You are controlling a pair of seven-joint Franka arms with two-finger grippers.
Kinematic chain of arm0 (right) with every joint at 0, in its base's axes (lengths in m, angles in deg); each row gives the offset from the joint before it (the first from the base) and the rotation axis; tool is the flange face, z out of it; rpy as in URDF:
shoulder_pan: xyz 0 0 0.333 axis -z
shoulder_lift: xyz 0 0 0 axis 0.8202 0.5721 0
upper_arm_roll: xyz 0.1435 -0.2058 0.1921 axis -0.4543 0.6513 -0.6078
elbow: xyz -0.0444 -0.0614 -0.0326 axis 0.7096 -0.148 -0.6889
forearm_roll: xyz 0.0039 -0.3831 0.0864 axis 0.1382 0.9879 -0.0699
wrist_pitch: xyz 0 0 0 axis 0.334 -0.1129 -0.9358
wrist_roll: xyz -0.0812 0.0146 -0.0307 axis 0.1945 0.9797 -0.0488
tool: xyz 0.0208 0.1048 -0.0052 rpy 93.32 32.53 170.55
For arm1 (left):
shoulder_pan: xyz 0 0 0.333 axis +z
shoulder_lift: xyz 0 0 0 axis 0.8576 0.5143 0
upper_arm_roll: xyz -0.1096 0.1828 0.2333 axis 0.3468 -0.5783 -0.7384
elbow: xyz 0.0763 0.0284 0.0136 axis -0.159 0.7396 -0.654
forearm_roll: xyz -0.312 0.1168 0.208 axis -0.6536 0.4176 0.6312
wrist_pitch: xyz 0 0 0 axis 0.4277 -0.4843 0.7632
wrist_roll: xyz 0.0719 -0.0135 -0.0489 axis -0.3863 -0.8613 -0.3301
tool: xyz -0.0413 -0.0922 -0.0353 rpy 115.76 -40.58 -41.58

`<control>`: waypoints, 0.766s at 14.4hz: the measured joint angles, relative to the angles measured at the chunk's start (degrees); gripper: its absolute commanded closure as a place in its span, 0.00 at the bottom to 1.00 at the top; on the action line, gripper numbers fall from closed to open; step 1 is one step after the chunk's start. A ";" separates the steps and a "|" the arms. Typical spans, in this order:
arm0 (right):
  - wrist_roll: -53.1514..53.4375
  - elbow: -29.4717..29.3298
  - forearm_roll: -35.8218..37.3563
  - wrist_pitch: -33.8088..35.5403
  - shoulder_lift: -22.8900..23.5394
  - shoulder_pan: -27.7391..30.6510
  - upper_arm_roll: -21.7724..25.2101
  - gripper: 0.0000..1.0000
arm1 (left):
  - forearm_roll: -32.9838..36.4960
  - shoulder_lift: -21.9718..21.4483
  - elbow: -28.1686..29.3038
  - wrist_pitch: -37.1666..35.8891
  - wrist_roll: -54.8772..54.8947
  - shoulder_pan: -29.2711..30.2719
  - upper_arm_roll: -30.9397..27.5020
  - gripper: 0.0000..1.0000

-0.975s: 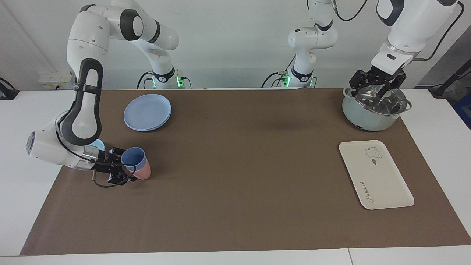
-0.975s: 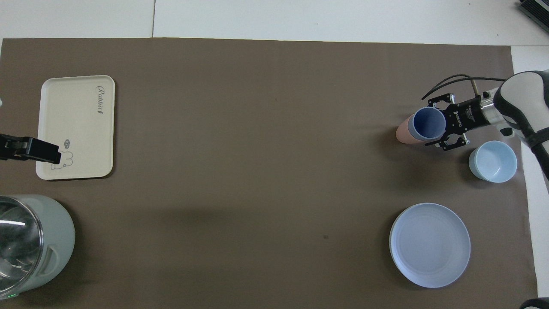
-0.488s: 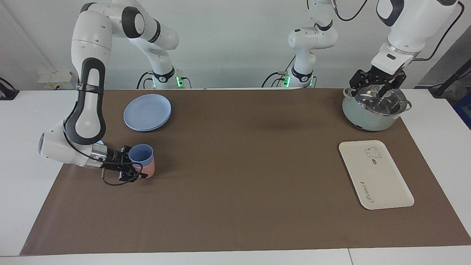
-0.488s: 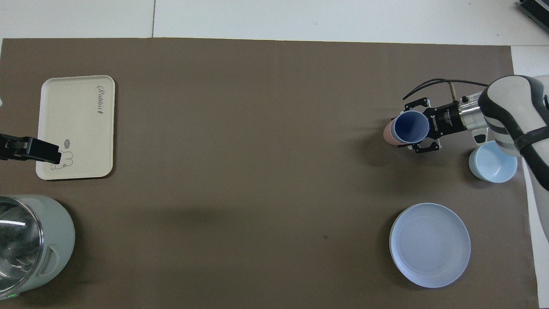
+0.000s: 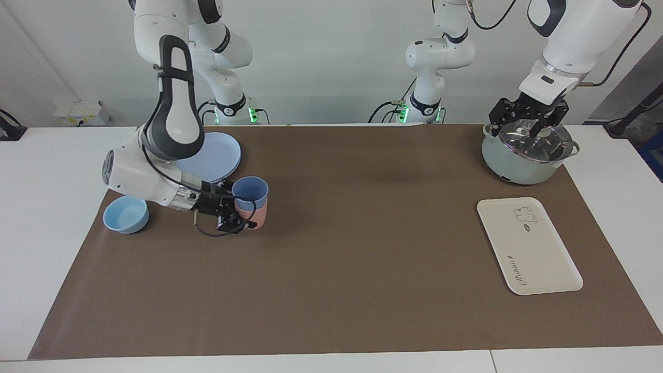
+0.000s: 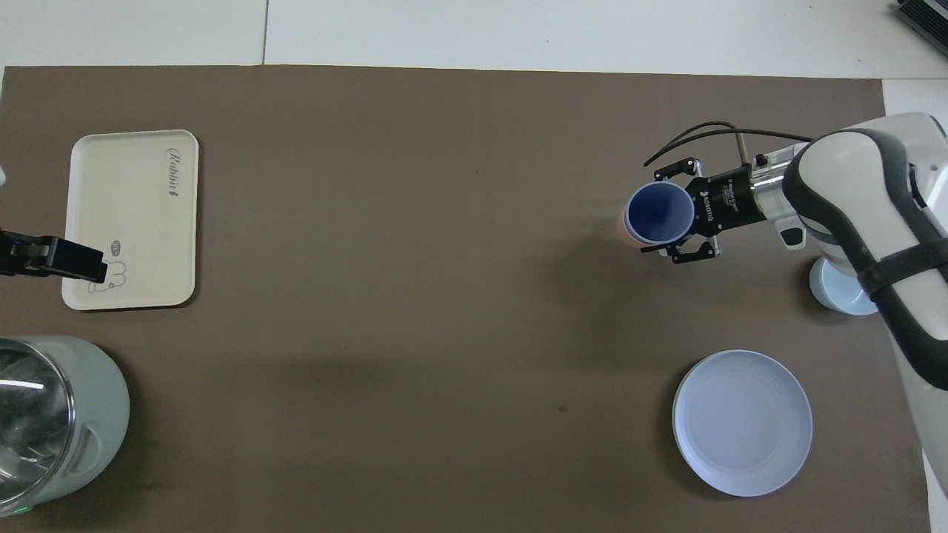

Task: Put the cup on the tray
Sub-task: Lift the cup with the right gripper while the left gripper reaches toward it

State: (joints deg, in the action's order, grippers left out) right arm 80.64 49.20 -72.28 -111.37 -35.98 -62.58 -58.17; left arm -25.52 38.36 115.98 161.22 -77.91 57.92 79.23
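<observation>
Right claw (image 5: 243, 211), clamped on the nested cup (image 5: 250, 189), carries it; next, cross toward the tray (image 5: 528, 246) at three o'clock.

cup (image 5: 250, 190): nested in a second cup (image 5: 257, 216), both held up over the mat (image 5: 331, 269), toward the right arm's end of the bench (image 5: 31, 217)
right gripper (image 5: 234, 210): clamped on the nested pair from the side
plate (image 5: 215, 155): on the mat, nearer the robots than the bowl
bowl (image 5: 126, 214): at the mat's edge, right arm's end
tray (image 5: 528, 246): on the mat, left arm's end
pot (image 5: 525, 155): nearer the robots than the tray
left gripper (image 5: 528, 118): over the tray
</observation>
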 measured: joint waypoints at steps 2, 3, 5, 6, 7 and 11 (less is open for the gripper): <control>3.72 0.24 0.00 -0.17 -1.85 -3.12 0.02 1.00 | -4.04 0.00 0.62 3.65 -9.34 -3.20 0.23 0.00; 5.03 0.27 0.00 -0.35 -2.44 -4.46 0.03 1.00 | -5.47 0.01 1.28 6.59 -15.53 -5.68 0.33 0.00; 8.14 0.31 0.00 -2.15 -3.32 -7.13 0.02 1.00 | -6.86 0.05 2.47 13.16 -28.22 -11.55 0.56 0.00; 10.38 0.31 0.00 -3.75 -3.72 -8.73 0.01 1.00 | -6.98 0.07 3.07 16.98 -34.66 -14.95 0.66 0.01; 12.53 0.32 0.00 -5.63 -4.13 -10.41 0.01 1.00 | -6.98 0.07 3.76 21.03 -40.48 -18.21 0.75 0.01; 17.31 0.35 0.00 -10.36 -4.96 -15.67 -0.02 1.00 | -6.99 0.21 5.92 30.54 -50.04 -26.42 0.85 0.02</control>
State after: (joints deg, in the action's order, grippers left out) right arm 97.95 49.55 -72.28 -121.72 -40.93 -78.24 -58.19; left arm -32.51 38.58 121.89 191.76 -127.96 31.50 80.07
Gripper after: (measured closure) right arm 0.220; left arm 0.004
